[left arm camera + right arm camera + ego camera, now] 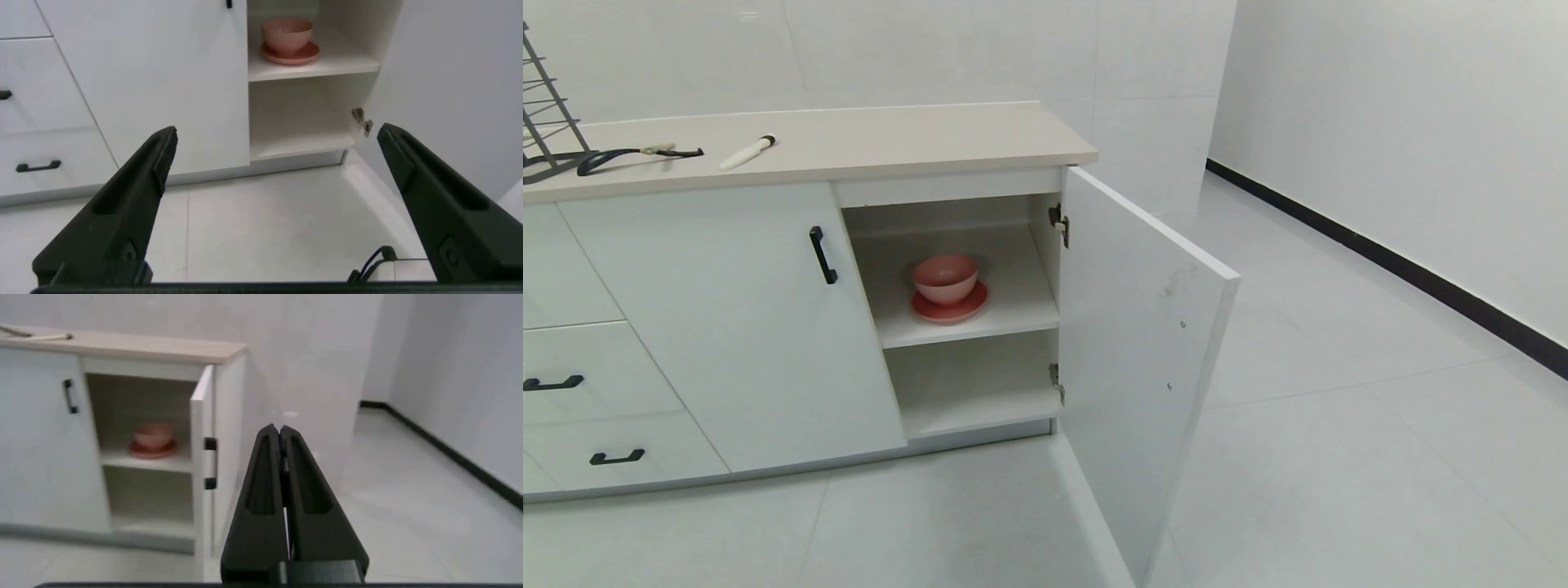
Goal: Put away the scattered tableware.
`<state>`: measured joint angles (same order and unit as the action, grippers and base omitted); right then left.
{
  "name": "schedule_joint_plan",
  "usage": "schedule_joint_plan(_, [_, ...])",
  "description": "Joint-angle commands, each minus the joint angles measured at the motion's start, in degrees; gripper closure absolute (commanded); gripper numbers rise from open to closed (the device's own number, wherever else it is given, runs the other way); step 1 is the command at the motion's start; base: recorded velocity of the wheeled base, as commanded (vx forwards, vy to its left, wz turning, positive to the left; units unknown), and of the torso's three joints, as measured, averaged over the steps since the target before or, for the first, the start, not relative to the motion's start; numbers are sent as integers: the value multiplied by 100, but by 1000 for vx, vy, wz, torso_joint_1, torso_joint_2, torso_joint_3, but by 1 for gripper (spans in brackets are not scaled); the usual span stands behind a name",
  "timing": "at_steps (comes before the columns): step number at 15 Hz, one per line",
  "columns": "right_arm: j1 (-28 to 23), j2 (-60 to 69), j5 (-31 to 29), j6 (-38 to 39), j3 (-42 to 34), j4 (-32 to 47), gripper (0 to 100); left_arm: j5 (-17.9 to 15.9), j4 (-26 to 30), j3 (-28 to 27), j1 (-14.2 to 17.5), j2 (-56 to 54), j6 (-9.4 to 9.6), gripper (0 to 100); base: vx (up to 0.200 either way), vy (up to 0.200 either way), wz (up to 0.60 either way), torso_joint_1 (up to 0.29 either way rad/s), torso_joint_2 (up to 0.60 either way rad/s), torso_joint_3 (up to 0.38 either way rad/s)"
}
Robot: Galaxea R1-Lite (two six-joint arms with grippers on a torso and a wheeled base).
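Pink bowl stacked on pink plate, upper shelf of cabinet, door swung wide. Stowed, by the look of it. On desk: black ladle and white-handled utensil, near wire rack; likely left to put away. Left pincer spread, empty, facing cabinet. Right pincer pressed together, holding nothing.

The head view looks down from high, before the desk's right end, into the open cabinet. The left wrist view sits low and nearer, looking past the left tool into it. The right wrist view faces it level, from farther. All three share its upper shelf with the bowl.
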<state>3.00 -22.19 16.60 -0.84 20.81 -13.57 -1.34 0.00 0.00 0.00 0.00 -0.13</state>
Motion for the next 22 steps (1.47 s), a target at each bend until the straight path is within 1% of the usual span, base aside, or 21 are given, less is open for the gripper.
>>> schedule_joint_plan(1, [403,-1508,352,-4,398,-93,100,2,0,0,0,0,5,0,0,0,0,0,0,0])
schedule_joint_plan(2, [403,-1508,352,-4,398,-93,100,2,0,0,0,0,5,0,0,0,0,0,0,0])
schedule_joint_plan(3, [711,-2035,361,-65,433,-102,100,2,0,0,0,0,5,0,0,0,0,0,0,0])
schedule_joint_plan(4, [825,-2281,361,-65,477,-102,100,2,0,0,0,0,-4,0,0,0,0,0,0,0])
schedule_joint_plan(6, [895,-2782,361,-74,556,-181,100,2,0,0,0,0,-4,0,0,0,0,0,0,0])
schedule_joint_plan(9, [1010,-3767,352,-232,433,-1007,100,2,0,0,0,0,-4,0,0,0,0,0,0,0])
schedule_joint_plan(10, [1010,-4004,344,-259,275,-1341,100,2,0,0,0,0,-4,0,0,0,0,0,0,0])
schedule_joint_plan(13, [1018,-4540,352,-250,99,-2001,100,2,0,0,0,0,-4,0,0,0,0,0,0,0])
schedule_joint_plan(16, [1326,-5340,396,-329,28,-2818,100,2,0,0,0,0,5,0,0,0,0,0,0,0])
schedule_joint_plan(17, [1326,-5340,396,-329,28,-2818,100,2,0,0,0,0,5,0,0,0,0,0,0,0])
schedule_joint_plan(18, [1432,-5630,607,-347,28,-3099,100,2,0,0,0,0,-4,0,0,0,0,0,0,0])
schedule_joint_plan(20, [1467,-5885,625,-347,81,-3187,100,2,0,0,0,0,-4,0,0,0,0,0,0,0])
schedule_joint_plan(22, [1476,-6043,634,-338,64,-3442,100,2,0,0,0,0,5,0,0,0,0,0,0,0])
